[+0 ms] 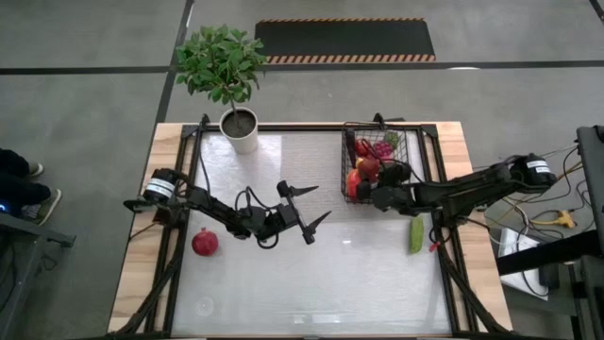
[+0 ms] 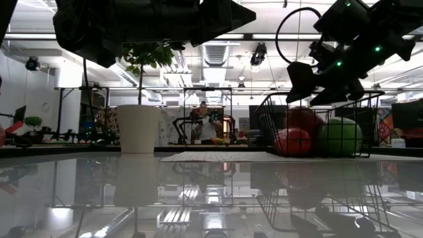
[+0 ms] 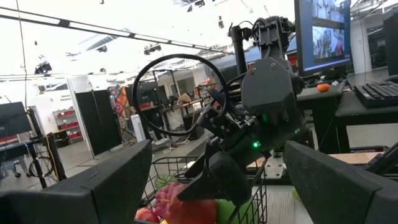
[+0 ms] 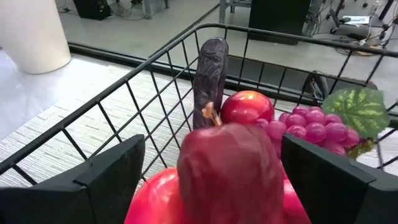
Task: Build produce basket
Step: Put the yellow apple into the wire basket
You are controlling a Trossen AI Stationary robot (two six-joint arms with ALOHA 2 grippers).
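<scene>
Black wire basket [image 1: 377,151] brims with red fruit; right gripper [image 1: 370,194] released (left gripper [image 1: 307,210] too).

stands at the far left of the table [image 1: 283,283]: a white plant pot [image 1: 240,130] with a leafy green plant [image 1: 220,59]. lies on the grey floor beyond: a black mat with striped edges [image 1: 344,39]. sits in the room behind: a person [image 2: 206,127], small and far off, among racks and desks. shows past the table: a lit monitor [image 3: 323,31], with a keyboard [image 3: 378,93] beside it.
</scene>
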